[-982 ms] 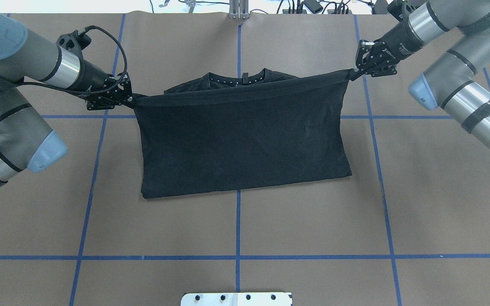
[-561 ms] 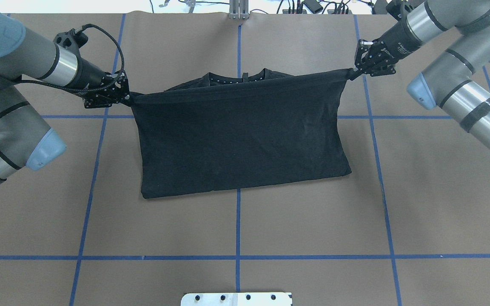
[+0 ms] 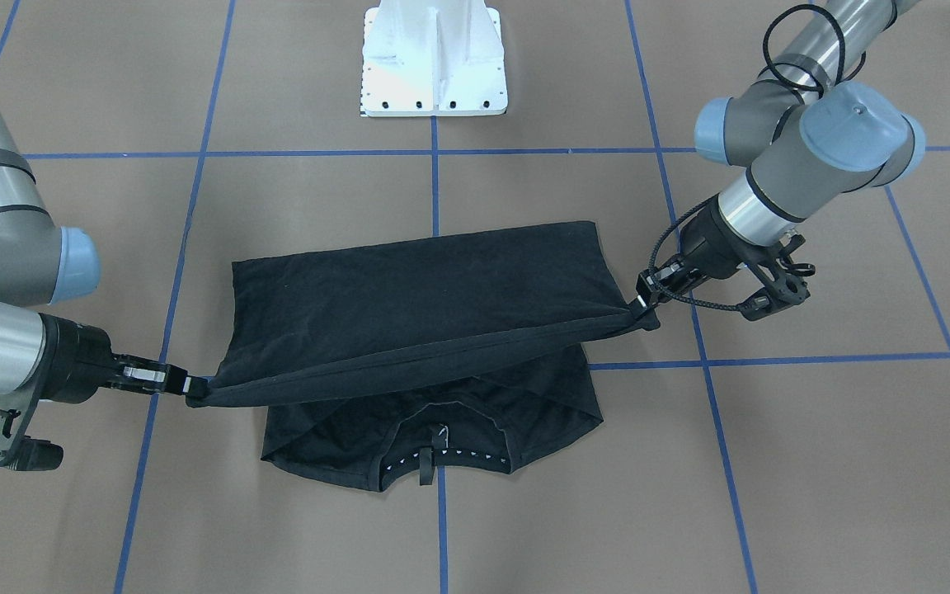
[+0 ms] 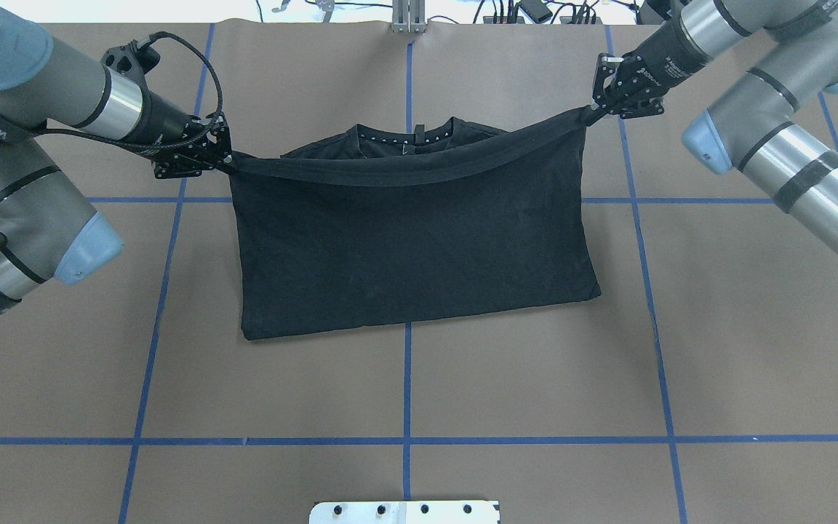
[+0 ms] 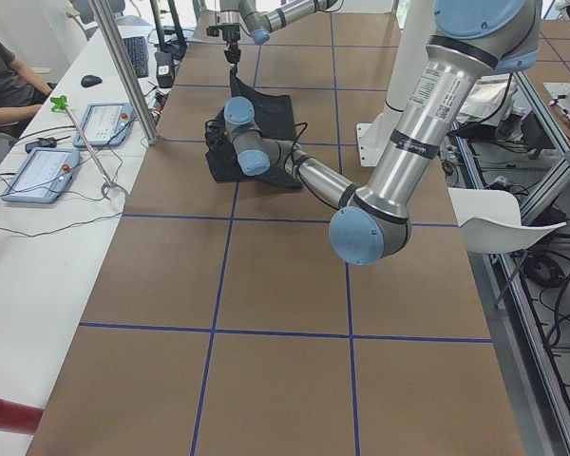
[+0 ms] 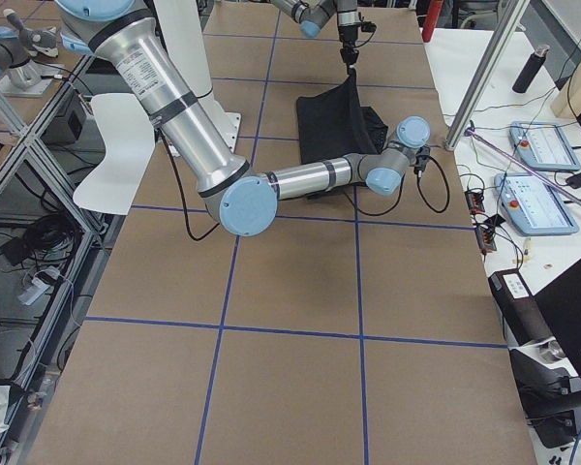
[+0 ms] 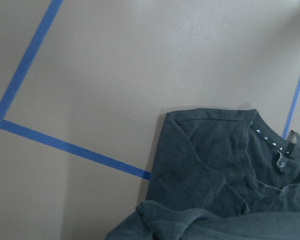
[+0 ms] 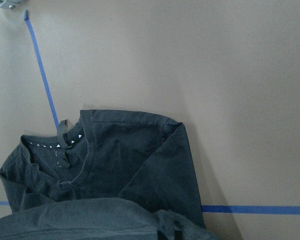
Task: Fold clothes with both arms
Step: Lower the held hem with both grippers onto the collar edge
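While my left gripper (image 4: 224,157) and right gripper (image 4: 595,110) each clench a bottom corner, the black T-shirt (image 4: 412,247) lies on the worktop (image 4: 535,378), hem lifted toward the collar (image 4: 404,135); I judge this fold half done, later folds remaining.

Blue tape lines (image 4: 407,386) cross the brown table (image 4: 535,378); two tablets (image 5: 40,174) lie on a side bench (image 5: 38,256)

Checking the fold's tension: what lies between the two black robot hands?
Only the lifted edge of the black short-sleeved T-shirt, strung from left hand to right hand with a slight sag; the overhead view shows it.
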`<state>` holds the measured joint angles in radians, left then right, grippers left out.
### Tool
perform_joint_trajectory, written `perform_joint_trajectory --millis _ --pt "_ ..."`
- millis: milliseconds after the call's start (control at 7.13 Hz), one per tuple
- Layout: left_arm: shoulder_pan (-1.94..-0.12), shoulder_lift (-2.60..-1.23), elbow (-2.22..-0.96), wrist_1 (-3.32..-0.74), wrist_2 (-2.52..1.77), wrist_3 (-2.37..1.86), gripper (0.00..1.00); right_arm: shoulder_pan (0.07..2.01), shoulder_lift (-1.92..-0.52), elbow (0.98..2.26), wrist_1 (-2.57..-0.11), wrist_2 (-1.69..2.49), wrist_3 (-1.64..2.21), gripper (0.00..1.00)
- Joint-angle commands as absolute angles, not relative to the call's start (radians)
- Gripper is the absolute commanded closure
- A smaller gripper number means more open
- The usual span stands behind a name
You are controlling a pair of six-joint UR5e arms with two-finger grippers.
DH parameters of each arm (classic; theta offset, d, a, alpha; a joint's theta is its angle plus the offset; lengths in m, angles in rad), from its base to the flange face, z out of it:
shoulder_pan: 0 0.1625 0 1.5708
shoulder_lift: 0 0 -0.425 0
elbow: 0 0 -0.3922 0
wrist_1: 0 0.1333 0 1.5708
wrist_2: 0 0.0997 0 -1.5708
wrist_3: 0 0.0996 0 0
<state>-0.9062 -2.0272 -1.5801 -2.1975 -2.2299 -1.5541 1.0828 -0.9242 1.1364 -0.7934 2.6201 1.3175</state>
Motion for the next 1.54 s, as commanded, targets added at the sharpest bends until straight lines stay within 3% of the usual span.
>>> perform_joint_trajectory --millis 0,1402 --pt "-0.905 -2.043 -1.577 -2.189 -2.23 -1.557 1.0 1.08 -0.902 1.137 -0.824 2.62 1.318 1.0" --pt "-0.951 -2.088 -1.511 -2.186 -2.232 -1.545 1.0 1.088 -0.847 1.121 -0.902 2.579 1.316 1.0"
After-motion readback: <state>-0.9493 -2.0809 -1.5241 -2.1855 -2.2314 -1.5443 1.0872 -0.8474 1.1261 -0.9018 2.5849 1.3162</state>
